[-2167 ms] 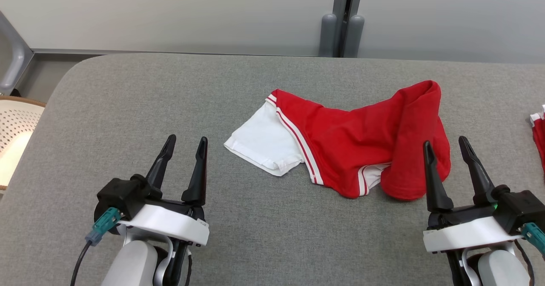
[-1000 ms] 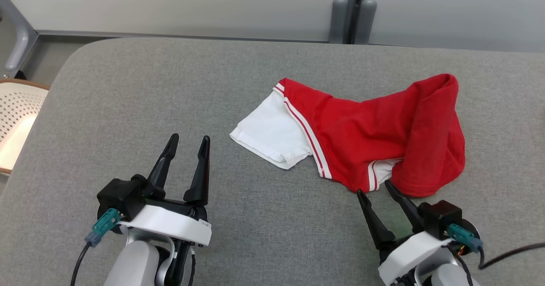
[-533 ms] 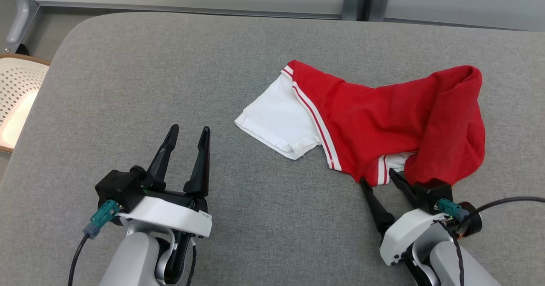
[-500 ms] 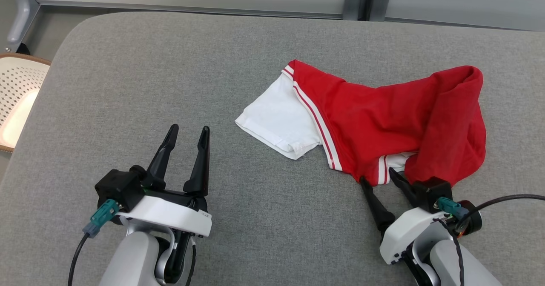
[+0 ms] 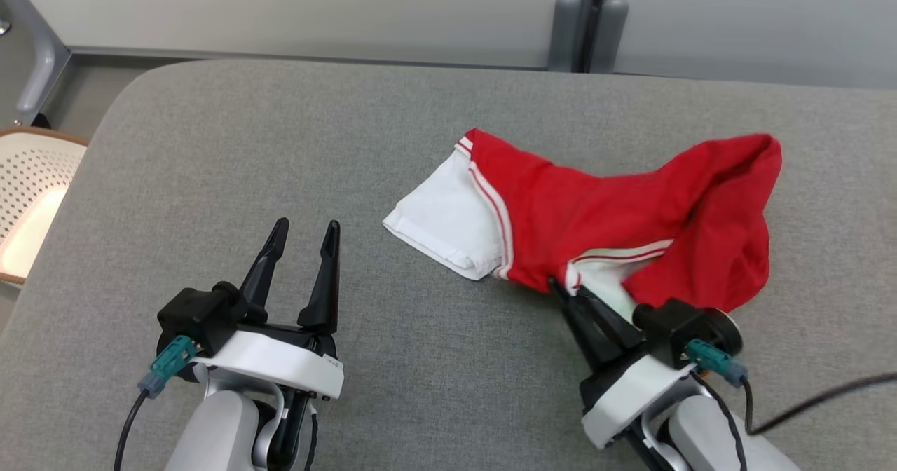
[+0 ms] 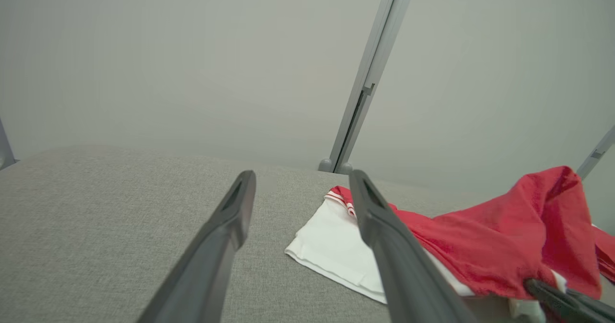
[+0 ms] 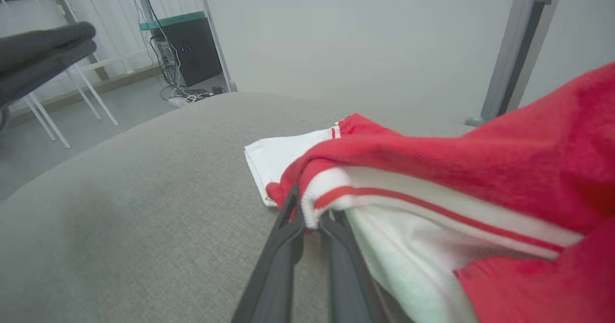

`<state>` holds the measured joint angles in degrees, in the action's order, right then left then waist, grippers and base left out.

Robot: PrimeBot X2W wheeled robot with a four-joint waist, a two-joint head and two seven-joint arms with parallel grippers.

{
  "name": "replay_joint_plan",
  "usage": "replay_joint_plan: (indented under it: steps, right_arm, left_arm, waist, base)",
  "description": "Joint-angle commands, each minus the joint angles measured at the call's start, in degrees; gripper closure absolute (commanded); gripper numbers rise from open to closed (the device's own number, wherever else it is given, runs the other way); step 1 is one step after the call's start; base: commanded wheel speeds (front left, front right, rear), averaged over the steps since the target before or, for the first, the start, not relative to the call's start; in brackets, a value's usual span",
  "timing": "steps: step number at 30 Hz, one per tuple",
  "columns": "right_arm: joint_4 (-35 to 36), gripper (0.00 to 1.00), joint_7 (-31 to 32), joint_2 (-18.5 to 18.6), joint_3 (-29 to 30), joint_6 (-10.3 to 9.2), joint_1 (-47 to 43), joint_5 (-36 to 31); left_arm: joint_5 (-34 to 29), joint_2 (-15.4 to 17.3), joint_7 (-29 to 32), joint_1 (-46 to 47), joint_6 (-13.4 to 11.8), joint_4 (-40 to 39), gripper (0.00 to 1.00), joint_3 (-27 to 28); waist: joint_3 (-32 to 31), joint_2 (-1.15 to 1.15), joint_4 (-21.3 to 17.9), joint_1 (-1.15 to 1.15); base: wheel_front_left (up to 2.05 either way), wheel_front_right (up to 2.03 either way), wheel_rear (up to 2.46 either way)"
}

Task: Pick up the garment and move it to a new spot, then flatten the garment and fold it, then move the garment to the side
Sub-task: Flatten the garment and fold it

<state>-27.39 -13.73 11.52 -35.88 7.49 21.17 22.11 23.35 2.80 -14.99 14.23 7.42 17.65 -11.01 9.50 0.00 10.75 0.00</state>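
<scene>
Head view: a red garment (image 5: 631, 205) with white panels and red-and-white striped trim lies crumpled on a grey fabric-topped table (image 5: 280, 127). Its white sleeve lies flat at its left end, and its right end stands up in a loose red fold. The right gripper (image 5: 564, 290) is at the garment's near edge, its 2 dark fingers pressed together, jaws clenched on the striped white hem, which bunches at the fingertips. The left gripper (image 5: 301, 236) is to the left of the garment, well apart from the white sleeve, jaws released, with a clear gap between the 2 fingers and nothing in it. Beyond the garment, a grey post (image 5: 585, 29) rises against a pale wall. Far to the garment's left, past the table's rounded corner, is a white perforated object (image 5: 28, 190) with a brown rim.

Left wrist view: the left gripper (image 6: 301, 175) points toward the garment (image 6: 480, 236), fingers spread over bare table. The right gripper (image 6: 533, 284) meets the garment's lower right edge.

Right wrist view: the right gripper (image 7: 307, 207) pinches the ribbed hem of the garment (image 7: 456, 159) between its fingertips.
</scene>
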Motion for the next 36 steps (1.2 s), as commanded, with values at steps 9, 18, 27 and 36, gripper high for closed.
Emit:
replay_joint_plan:
  steps: [9, 18, 27, 36]
  right_arm:
    - [16.4, 1.0, -0.4, 4.2, -6.8, 0.0, 1.6, 0.2]
    - [23.1, 1.0, 8.8, 12.2, -5.5, 0.0, 14.2, 0.8]
    - [13.1, 1.0, 15.7, 28.0, -16.9, -0.02, 44.9, -0.3]
    - [-13.2, 0.0, 17.5, 26.5, -22.5, -0.04, 58.5, 6.5]
  left_arm:
    - [-0.1, 0.2, -0.3, -2.0, 0.1, 0.0, 0.0, -0.2]
    - [1.5, 0.2, -0.3, 0.1, 0.1, -1.2, 0.0, -1.6]
    - [5.6, 0.2, -0.3, 5.1, -0.2, -1.7, 0.0, -7.3]
    - [8.9, 0.2, -0.3, 6.6, -1.8, -2.7, 0.0, -11.5]
  waist:
    - [-3.2, 0.0, 0.1, 0.0]
    - [0.8, 0.0, 3.7, 0.0]
    - [9.6, 0.0, 11.4, 0.0]
    - [12.7, 0.0, 15.6, 0.0]
  base:
    - [0.0, 0.0, 0.0]
    - [0.0, 0.0, 0.0]
    - [0.0, 0.0, 0.0]
    - [0.0, 0.0, 0.0]
